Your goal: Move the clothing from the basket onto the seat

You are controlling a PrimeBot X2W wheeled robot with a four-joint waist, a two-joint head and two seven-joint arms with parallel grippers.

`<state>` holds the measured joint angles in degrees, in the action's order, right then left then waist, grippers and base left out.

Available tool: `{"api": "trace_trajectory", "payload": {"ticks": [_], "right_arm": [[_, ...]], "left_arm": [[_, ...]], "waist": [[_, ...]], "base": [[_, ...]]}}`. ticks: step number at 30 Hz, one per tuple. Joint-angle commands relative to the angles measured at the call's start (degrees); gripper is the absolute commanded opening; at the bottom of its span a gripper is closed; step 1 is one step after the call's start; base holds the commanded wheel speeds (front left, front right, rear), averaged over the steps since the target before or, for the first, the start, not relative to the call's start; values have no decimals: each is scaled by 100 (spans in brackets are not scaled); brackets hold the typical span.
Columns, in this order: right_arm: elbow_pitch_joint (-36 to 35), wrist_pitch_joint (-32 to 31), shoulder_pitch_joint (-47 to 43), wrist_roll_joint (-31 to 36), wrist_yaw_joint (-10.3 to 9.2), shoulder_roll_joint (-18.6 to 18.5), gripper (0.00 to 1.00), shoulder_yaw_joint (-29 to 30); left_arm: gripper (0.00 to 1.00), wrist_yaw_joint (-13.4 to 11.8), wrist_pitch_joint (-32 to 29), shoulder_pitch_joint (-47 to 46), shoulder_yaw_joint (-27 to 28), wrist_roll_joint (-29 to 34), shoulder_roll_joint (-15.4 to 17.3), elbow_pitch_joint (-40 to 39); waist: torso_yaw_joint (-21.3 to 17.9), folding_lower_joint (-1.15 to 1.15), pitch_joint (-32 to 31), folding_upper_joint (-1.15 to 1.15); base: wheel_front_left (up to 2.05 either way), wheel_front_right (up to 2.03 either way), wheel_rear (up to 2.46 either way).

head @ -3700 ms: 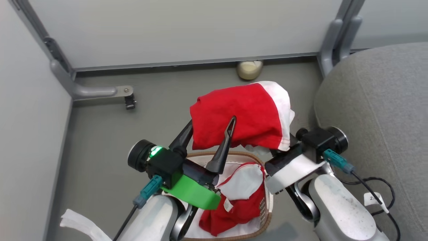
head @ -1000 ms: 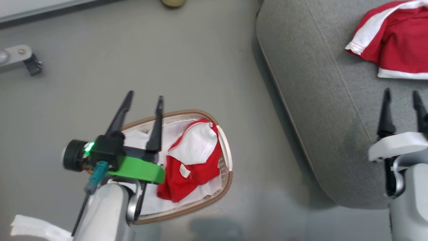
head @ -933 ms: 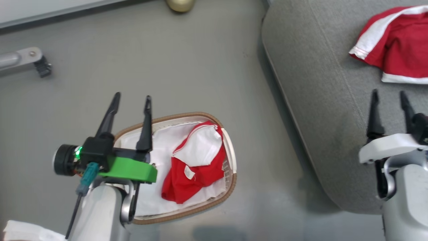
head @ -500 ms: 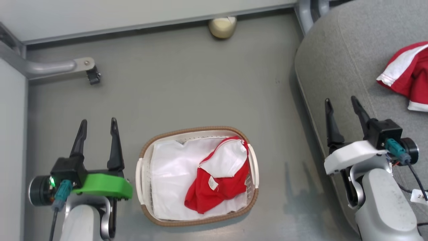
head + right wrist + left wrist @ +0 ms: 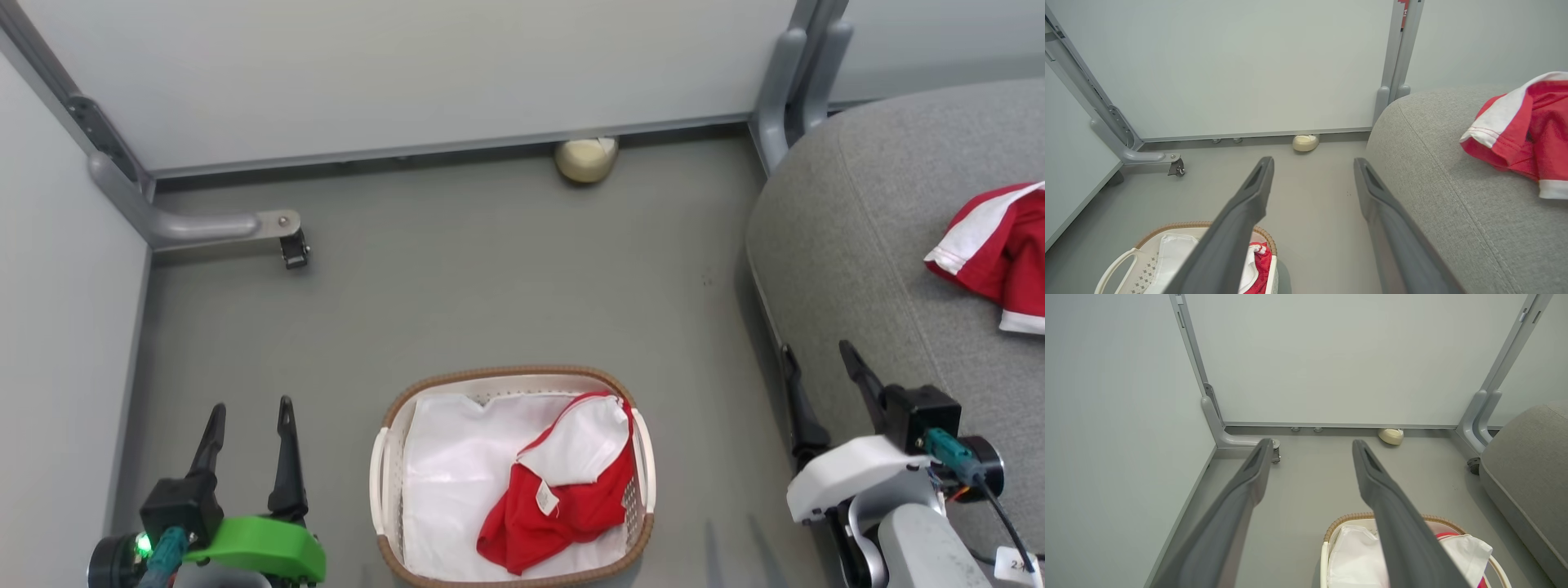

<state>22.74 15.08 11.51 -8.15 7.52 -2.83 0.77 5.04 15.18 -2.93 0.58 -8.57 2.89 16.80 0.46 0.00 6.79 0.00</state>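
Halfway done; left gripper [image 5: 251, 404], right gripper [image 5: 815, 347] spread, empty. Next: clench garment [image 5: 563, 506] in basket [image 5: 506, 374], between both, carry onto seat [image 5: 857, 245].

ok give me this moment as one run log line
left tool: open, empty | right tool: open, empty | basket: one red garment inside | seat: other red garment on it | task: half done

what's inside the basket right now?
One red-and-white garment lies crumpled at the right side of the basket, on the white cloth liner. Anything beneath the garment is covered.
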Motion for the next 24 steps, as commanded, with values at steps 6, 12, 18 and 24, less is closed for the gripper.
{"api": "trace_trajectory", "payload": {"ticks": [6,12,18,24], "right_arm": [[-34,13,-344,-38,-6,-25,100,-25],[-10,13,-529,-52,-6,-24,100,-6],[-7,13,-543,-67,-6,-25,100,-2],[-169,13,-292,-103,-6,-24,100,-9]], "left_arm": [[100,14,-5,353,86,-27,7,-53],[100,-15,-5,484,35,-103,7,-73],[100,-35,-4,518,-133,-173,7,65],[100,6,-4,238,-361,-301,8,280]], "waist": [[18,0,-377,0],[-18,0,-485,0],[-25,0,-451,0],[-41,0,-58,0]], "base": [[0,0,0],[0,0,0],[0,0,0],[0,0,0]]}}
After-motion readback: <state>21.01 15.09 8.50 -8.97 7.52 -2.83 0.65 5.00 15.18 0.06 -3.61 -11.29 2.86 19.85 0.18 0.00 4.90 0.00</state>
